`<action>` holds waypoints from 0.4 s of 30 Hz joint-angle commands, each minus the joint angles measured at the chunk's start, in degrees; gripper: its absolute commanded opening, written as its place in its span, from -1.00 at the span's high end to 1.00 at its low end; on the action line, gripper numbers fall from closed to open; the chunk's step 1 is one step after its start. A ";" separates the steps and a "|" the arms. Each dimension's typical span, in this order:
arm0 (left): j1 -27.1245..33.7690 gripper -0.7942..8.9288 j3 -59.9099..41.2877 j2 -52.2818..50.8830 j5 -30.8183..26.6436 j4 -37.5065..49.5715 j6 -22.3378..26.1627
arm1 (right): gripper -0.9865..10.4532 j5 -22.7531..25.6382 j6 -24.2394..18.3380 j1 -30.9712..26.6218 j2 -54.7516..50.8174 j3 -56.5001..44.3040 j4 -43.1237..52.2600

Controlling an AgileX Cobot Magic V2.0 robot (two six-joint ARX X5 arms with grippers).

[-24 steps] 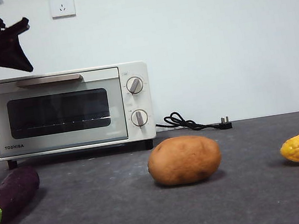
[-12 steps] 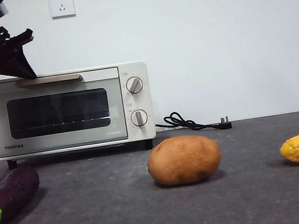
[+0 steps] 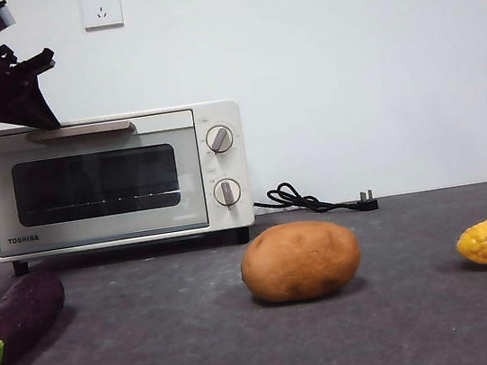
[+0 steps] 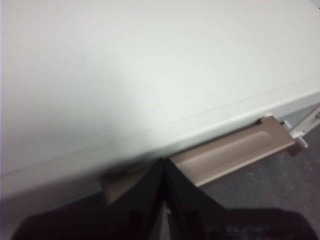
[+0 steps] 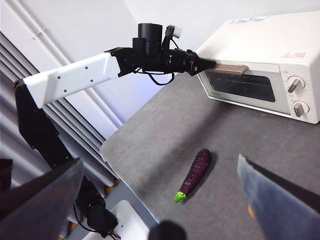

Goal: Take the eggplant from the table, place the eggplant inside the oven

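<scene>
Matte grey table (image 3: 204,351), slim purple eggplant (image 3: 21,309), boxy cream oven (image 3: 116,178)

The dark purple eggplant (image 3: 21,312) with its bright green stem end lies flat and untouched on the dark grey table (image 3: 204,351), in front of the closed cream-white oven (image 3: 116,180) and off its handle-side corner, stem pointing away from it.
</scene>
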 commanded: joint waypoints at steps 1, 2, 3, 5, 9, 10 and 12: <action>-0.61 0.85 -0.46 1.18 -0.13 -3.06 0.68 | -0.27 -0.13 -0.09 0.07 -0.02 0.07 0.07; -0.90 0.85 -0.46 1.18 -0.11 -4.02 0.68 | -0.27 -0.13 -0.26 0.07 0.17 0.07 0.07; -1.25 0.85 -0.46 1.18 -0.02 -5.14 0.68 | -0.27 -0.11 -0.28 0.07 0.20 0.07 0.07; -2.08 0.85 -0.46 1.18 0.07 -6.84 0.68 | -0.27 -0.13 -0.28 0.07 0.20 0.07 0.09; -3.96 0.85 -0.46 1.18 2.03 -9.79 0.66 | -0.27 -0.13 -0.28 0.07 0.63 0.07 0.07; -4.48 0.85 -0.46 1.18 2.56 -10.67 0.66 | -0.27 -0.13 -0.31 0.07 0.68 0.07 0.02; -5.53 0.85 -0.46 1.18 2.62 -12.17 0.66 | -0.27 -0.13 -0.33 0.07 0.98 0.07 0.04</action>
